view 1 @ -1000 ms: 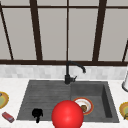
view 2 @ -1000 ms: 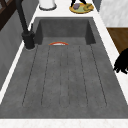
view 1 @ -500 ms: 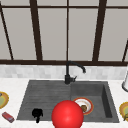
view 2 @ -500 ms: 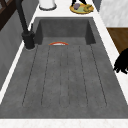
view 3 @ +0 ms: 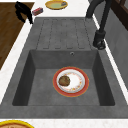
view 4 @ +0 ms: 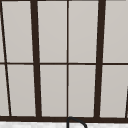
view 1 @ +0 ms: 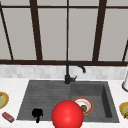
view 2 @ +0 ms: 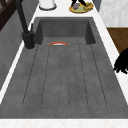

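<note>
My left hand point(view 1: 37, 114) hovers over the front edge of the grey drainboard point(view 1: 42, 100), fingers hanging loosely down, holding nothing. The same hand point(view 2: 122, 62) shows off the counter's front edge in the left side view, and as the hand point(view 3: 22, 10) near a small red block point(view 3: 37, 11) in the right side view. A red-rimmed white plate point(view 3: 70, 81) with a brown lump of food lies in the sink basin point(view 3: 37, 65). In the front view a large red ball point(view 1: 67, 115) sits low in the middle, beside the plate point(view 1: 85, 105).
A black faucet point(view 1: 68, 75) stands behind the sink. A yellow plate point(view 1: 3, 99) and the red block point(view 1: 8, 117) lie on the left counter. On the right counter are another yellow plate point(view 1: 124, 108) and a white container point(view 1: 125, 83). A window spans the wall behind.
</note>
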`<state>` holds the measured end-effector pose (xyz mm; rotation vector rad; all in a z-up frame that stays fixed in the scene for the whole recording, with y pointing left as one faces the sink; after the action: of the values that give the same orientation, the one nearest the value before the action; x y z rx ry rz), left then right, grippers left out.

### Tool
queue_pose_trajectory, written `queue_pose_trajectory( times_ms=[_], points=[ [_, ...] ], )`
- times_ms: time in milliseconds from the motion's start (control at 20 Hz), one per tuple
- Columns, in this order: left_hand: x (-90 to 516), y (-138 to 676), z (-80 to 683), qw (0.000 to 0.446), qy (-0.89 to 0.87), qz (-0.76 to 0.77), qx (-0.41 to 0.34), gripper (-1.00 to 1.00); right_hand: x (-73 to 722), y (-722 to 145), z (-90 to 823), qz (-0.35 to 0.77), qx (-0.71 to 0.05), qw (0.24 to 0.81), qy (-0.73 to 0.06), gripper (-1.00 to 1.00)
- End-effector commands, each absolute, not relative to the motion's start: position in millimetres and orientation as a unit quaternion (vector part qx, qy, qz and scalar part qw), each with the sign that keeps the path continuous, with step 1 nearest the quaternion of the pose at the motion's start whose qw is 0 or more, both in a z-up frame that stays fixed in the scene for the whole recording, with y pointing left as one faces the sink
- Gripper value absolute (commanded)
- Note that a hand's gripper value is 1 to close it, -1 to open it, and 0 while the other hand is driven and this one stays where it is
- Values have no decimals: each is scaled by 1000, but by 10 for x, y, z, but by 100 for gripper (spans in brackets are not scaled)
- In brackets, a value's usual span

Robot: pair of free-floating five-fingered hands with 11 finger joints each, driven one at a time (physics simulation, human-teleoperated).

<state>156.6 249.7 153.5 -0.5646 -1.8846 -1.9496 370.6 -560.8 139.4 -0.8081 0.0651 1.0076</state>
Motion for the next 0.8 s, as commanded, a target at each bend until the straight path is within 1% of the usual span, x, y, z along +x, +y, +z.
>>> queue_pose_trajectory(
  times_ms=[0,50,150,250,350,550,600,750],
  points=[
    [1566,2497,1535,185,-669,-692,-200,0,3707,-5583,1317,421,-372,827,14,-100],
    [1566,2497,1535,185,-669,-692,-200,0,3693,-5558,1304,419,-377,826,11,100],
    [1566,2497,1535,185,-669,-692,-200,0,3661,-5524,1332,384,-415,825,-8,100],
    [1566,2497,1535,185,-669,-692,-200,0,3626,-5518,1299,365,-453,813,-20,100],
    [1566,2497,1535,185,-669,-692,-200,0,3576,-5537,1339,370,-461,806,-25,100],
    [1566,2497,1535,185,-669,-692,-200,0,3426,-5573,1379,350,-503,789,-52,100],
    [1566,2497,1535,185,-669,-692,-200,0,3417,-5574,1331,338,-513,787,-63,-100],
    [1566,2497,1535,185,-669,-692,-200,0,3284,-5476,1252,305,-557,767,-90,-100]
  ],
)
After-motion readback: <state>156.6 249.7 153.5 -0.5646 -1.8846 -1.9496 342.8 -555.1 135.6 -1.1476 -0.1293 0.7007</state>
